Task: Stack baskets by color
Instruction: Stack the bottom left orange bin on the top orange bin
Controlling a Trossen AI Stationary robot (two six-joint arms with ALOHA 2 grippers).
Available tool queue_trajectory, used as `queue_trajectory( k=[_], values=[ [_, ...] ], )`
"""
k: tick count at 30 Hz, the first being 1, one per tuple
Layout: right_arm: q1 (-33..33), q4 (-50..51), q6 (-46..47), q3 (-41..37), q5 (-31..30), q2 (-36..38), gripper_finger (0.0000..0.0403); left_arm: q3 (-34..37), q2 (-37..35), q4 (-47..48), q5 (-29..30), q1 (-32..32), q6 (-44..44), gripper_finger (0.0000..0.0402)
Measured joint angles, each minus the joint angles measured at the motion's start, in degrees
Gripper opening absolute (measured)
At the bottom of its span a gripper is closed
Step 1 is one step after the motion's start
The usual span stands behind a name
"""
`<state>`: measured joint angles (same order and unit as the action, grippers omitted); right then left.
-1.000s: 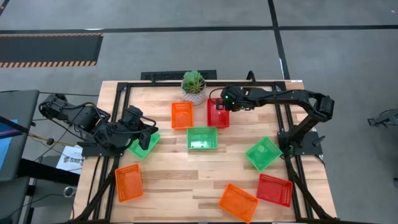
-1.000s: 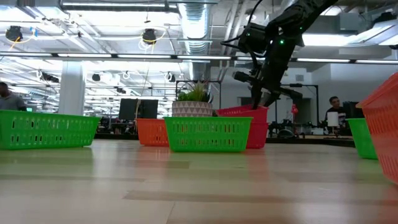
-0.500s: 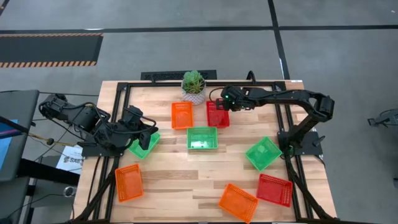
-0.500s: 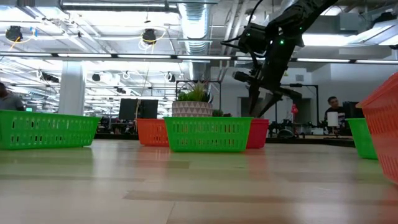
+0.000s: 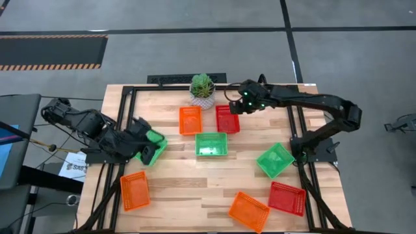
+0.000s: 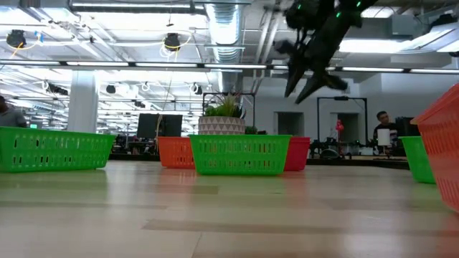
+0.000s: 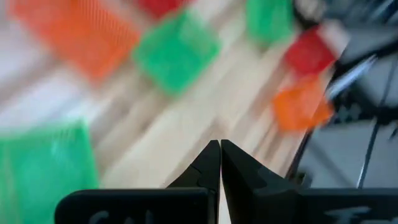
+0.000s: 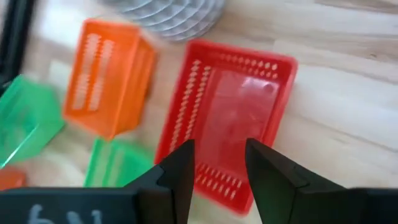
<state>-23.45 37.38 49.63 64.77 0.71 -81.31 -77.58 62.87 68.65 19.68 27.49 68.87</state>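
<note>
My right gripper [image 5: 238, 108] [image 8: 217, 163] hangs open, well above a red basket [image 8: 231, 118] [image 5: 227, 119] that rests flat on its bottom at the far middle of the table. In the low view, this gripper [image 6: 305, 80] is high over the basket's red wall [image 6: 297, 153]. An orange basket [image 5: 190, 120] stands next to the red one, and a green basket [image 5: 212, 144] lies nearer. My left gripper [image 7: 220, 155] [image 5: 147, 152] is shut on nothing, above the inner side of a green basket [image 5: 156, 140] at the left.
A plant in a white pot [image 5: 202, 90] stands at the far edge. An orange basket [image 5: 134, 190] lies near left. A green [image 5: 275, 160], a red [image 5: 286, 198] and an orange basket [image 5: 248, 211] lie at the right and near right. Bare wood shows in the near middle.
My right gripper has opened and let go of the red basket, whose raised end has dropped flat onto the table. The gripper has then risen well clear of it. My left gripper has turned and tipped on the spot above the left green basket.
</note>
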Motion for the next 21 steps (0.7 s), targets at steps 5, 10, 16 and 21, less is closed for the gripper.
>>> queue_trajectory(
  k=[5, 10, 16, 21],
  values=[
    [4.05, 3.61, -0.02, 0.06, -0.36, 4.93, 0.0157, 0.00, 4.46, 12.81, -4.33, 6.68, 12.78, 0.0000],
    [9.12, 5.76, 1.28, 0.06, -1.37, 7.53, 0.0158, 2.51, 11.19, 17.50, -7.65, 13.62, 23.90, 0.0000],
    [15.21, 5.34, 3.48, 0.06, -5.86, 6.96, 0.0152, 7.54, 19.05, 12.97, -15.04, 19.45, 32.78, 0.0000],
    [17.72, 5.17, 3.82, -0.06, -6.56, 5.25, 0.0148, 11.60, 23.52, 7.55, -18.10, 20.71, 34.46, 0.0000]
  ],
)
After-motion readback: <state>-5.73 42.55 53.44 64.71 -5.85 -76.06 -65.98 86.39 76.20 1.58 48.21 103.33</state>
